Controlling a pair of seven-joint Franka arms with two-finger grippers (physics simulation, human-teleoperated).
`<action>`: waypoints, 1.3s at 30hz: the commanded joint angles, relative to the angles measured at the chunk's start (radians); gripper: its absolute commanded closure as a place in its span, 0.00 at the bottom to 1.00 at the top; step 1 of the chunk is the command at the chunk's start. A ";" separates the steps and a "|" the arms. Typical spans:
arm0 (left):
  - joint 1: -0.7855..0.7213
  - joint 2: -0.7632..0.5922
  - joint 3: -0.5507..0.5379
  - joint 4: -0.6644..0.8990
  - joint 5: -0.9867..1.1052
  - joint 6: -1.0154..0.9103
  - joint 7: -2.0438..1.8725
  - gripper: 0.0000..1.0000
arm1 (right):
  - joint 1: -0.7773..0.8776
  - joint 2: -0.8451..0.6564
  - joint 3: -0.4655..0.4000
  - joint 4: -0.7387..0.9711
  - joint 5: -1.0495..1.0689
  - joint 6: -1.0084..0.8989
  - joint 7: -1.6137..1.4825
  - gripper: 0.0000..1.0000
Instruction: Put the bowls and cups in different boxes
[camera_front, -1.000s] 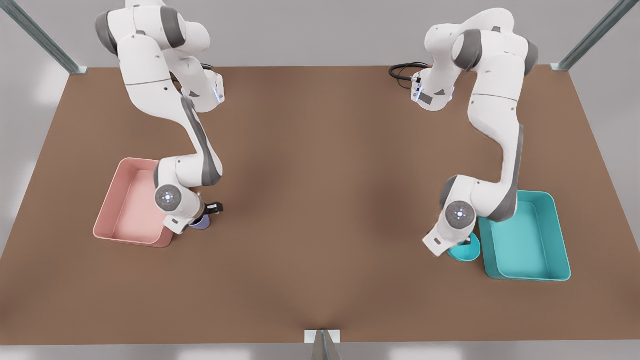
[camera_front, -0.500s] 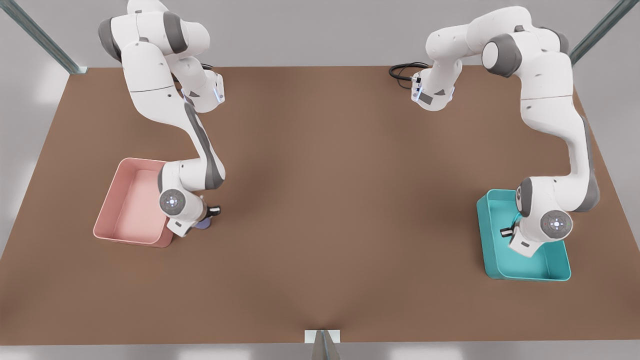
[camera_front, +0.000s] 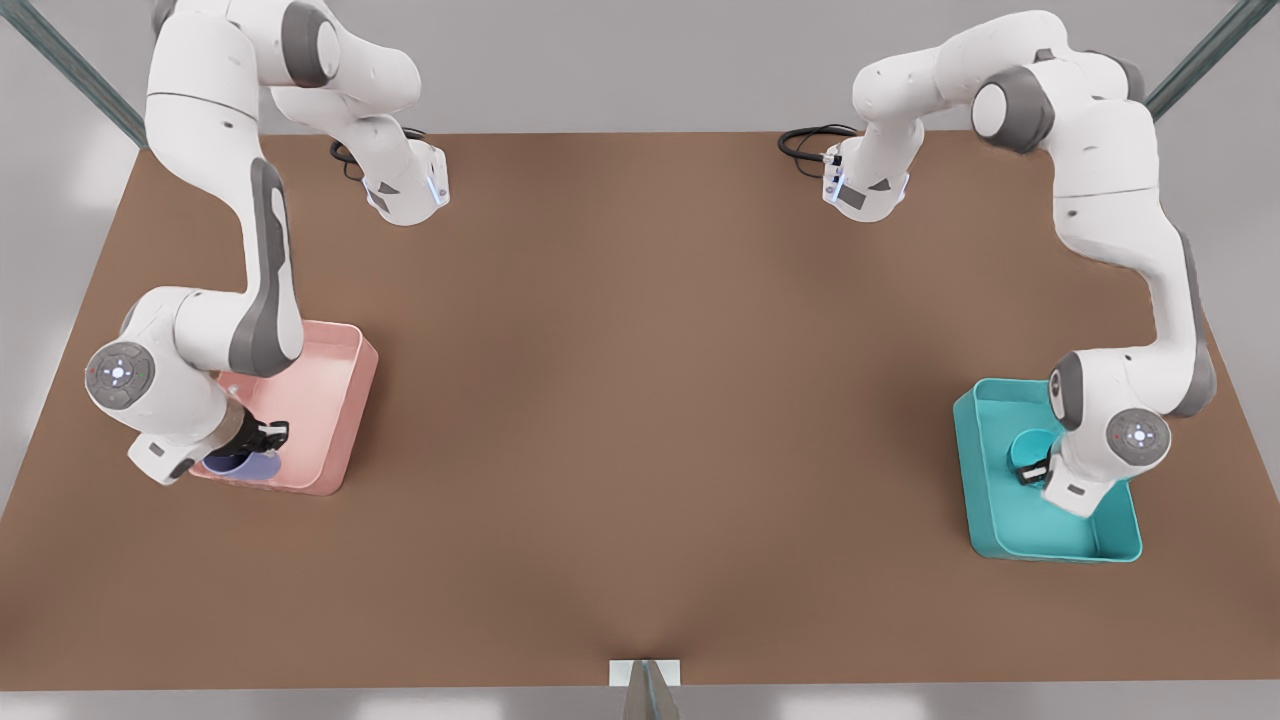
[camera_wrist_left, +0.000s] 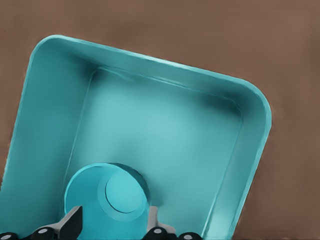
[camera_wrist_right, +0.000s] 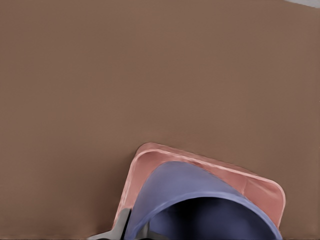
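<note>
The left gripper (camera_front: 1035, 470) hung over the teal box (camera_front: 985, 505), which sat at the front view's right, near side of the brown table (camera_front: 640, 400). In the left wrist view its two fingers (camera_wrist_left: 72, 226) sat either side of the teal bowl (camera_wrist_left: 107, 197), open; the bowl was within the box's walls (camera_wrist_left: 150, 75), toward one end. In the front view the bowl (camera_front: 1028, 447) showed inside the box, just beside the wrist. Couldn't tell whether the bowl rested on the box floor or hung just above it.

The right gripper (camera_front: 262, 440) was at the front view's left, over the near end of the pink box (camera_front: 345, 400). It had the lavender cup (camera_front: 245, 464) pinched at the rim, cup tilted w/ its mouth toward the wrist camera. In the right wrist view the cup (camera_wrist_right: 185, 192) sat in front of the pink box (camera_wrist_right: 250, 185), one finger (camera_wrist_right: 117, 230) against the cup's outer wall; the other finger was hidden. Cup looked held above the box, not set down.

The boxes were well apart, at opposite sides of the table.
</note>
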 joint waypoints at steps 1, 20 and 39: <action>-0.038 -0.078 -0.001 0.012 -0.071 -0.142 0.003 0.00 | -0.007 -0.002 -0.011 -0.036 -0.033 -0.091 -0.330 0.79; -0.268 -0.268 -0.078 0.213 -0.306 -0.671 0.078 0.00 | -0.031 0.068 -0.010 -0.270 -0.004 0.334 -0.318 0.00; -0.262 -0.263 -0.078 0.210 -0.292 -0.654 0.078 0.00 | 0.120 -0.130 0.003 0.270 0.039 -0.505 0.056 0.00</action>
